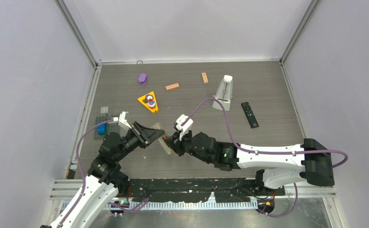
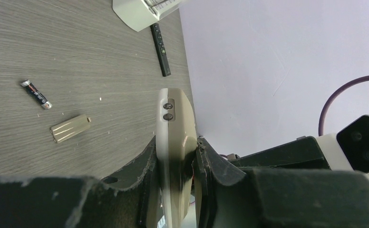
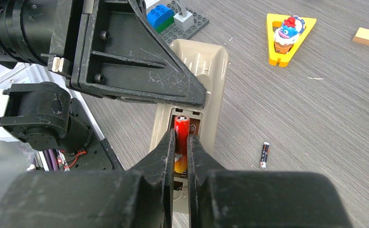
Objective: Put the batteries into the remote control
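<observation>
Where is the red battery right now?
Right wrist view, centre: the red battery is pinched between the right fingers at the open compartment of the beige remote.

Two batteries point(image 3: 181, 130) point(image 3: 264, 155), two remotes point(image 3: 206, 71) point(image 1: 249, 114), two wooden blocks point(image 1: 172, 86) point(image 1: 204, 78), one battery cover point(image 2: 70, 128)

No wording can be read anywhere. The red-orange cylindrical battery point(image 3: 181, 137) bears faint print and the dark thin battery point(image 2: 36, 94) a label, both too blurred.
</observation>
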`<state>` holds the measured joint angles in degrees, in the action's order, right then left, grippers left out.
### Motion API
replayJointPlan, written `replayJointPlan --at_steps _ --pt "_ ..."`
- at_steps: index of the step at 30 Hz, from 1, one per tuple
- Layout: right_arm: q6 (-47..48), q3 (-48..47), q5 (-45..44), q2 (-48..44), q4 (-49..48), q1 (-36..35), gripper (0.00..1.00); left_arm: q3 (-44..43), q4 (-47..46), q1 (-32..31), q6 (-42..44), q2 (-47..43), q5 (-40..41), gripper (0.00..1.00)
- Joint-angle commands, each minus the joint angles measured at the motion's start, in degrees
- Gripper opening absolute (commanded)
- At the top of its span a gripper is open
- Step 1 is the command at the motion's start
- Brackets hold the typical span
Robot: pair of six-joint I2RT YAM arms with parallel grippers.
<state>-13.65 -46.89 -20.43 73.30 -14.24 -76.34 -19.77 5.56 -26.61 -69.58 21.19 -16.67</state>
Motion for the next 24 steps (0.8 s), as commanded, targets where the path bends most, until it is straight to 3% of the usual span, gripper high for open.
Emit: replayJointPlan --at_steps 1,5,15,20,24 --pt "0.21 0.55 -1.44 -1.00 2.96 -0.22 0.11 -2.45 -4.40 0.07 -0.17 -0.99 -0.38 0.00" --pt "1.54 -0.37 -2.33 -0.69 4.68 -0.14 0.12 -3.42 -2.39 0.07 0.76 -0.63 -0.68 0.00" --pt "2.21 -2.76 -0.61 3.27 8.23 0.00 0.14 -4.72 -0.33 0.11 2.83 -1.69 -0.55 0.15" --pt "2.41 -3.91 0.46 4.11 9.68 0.17 0.14 -4.60 -0.14 0.07 4.35 -1.61 -0.65 0.08" --pt "2.62 -4.88 1.84 4.58 11.24 0.46 0.21 -4.72 -0.08 0.07 5.32 -1.50 -1.22 0.00"
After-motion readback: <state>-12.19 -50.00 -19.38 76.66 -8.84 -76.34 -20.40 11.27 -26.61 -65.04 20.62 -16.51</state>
